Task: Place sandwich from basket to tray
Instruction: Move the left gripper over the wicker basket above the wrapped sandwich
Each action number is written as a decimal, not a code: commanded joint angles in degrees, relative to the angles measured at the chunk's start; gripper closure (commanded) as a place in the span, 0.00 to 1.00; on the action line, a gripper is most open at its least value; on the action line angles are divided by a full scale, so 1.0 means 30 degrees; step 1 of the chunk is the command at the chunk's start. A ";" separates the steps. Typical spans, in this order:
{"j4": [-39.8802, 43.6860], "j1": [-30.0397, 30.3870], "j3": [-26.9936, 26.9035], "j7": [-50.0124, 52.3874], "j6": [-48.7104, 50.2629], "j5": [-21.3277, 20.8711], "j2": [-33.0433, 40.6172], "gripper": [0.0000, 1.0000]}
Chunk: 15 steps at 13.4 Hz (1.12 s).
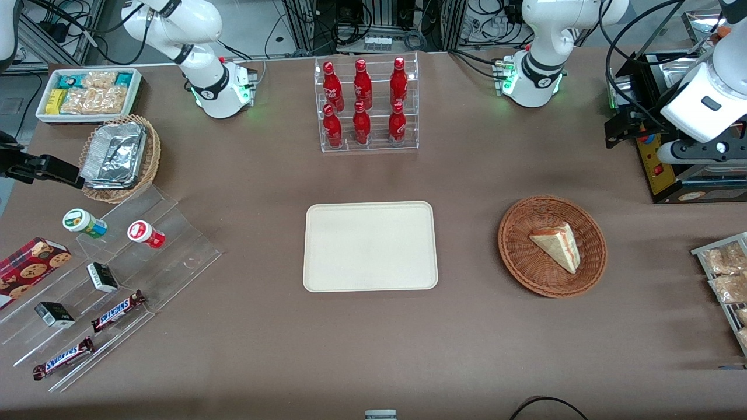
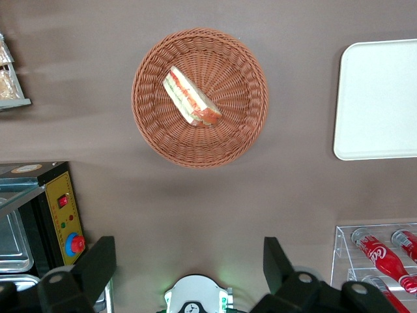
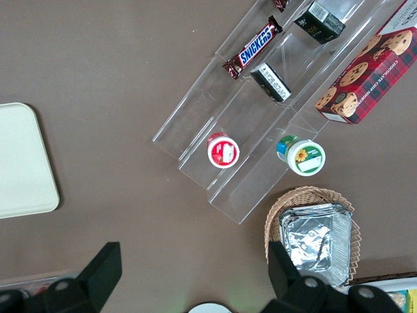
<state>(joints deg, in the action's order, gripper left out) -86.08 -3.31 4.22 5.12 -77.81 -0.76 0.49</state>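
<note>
The sandwich (image 1: pixel 557 245) (image 2: pixel 191 98), a pale wedge with red, orange and green layers, lies in the round reddish-brown wicker basket (image 1: pixel 525 256) (image 2: pixel 241 130). The cream tray (image 1: pixel 370 245) (image 2: pixel 378 98) lies flat beside the basket, toward the parked arm's end, with nothing on it. My gripper (image 1: pixel 627 125) (image 2: pixel 189 267) hangs high over the table toward the working arm's end, farther from the front camera than the basket. It is open, its black fingers (image 2: pixel 98 264) spread wide with nothing between them.
A clear rack of red bottles (image 1: pixel 366 105) (image 2: pixel 384 257) stands farther back than the tray. A black and yellow toaster oven (image 1: pixel 671 169) (image 2: pixel 62 218) sits under the gripper. A rack of snack packets (image 1: pixel 726 280) lies near the basket. A tan basket of foil containers (image 1: pixel 119 157) and clear steps (image 1: pixel 117 280) lie toward the parked arm's end.
</note>
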 commanded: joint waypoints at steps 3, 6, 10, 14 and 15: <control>-0.0017 -0.0303 -0.0175 -0.0154 0.0039 -0.0040 0.0072 0.00; -0.1389 -0.0273 -0.0292 -0.0009 -0.0723 -0.0041 0.0130 0.00; -0.4871 -0.0215 -0.0701 0.0631 -0.3555 -0.0246 0.0627 0.00; -0.6840 -0.0186 -0.0819 0.4291 -0.6226 -0.0246 0.0804 0.00; -0.7163 -0.0156 -0.0848 0.4849 -0.6638 -0.0246 0.0804 0.00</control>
<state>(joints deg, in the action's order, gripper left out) -104.32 -3.40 2.11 15.79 -95.23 -0.86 0.54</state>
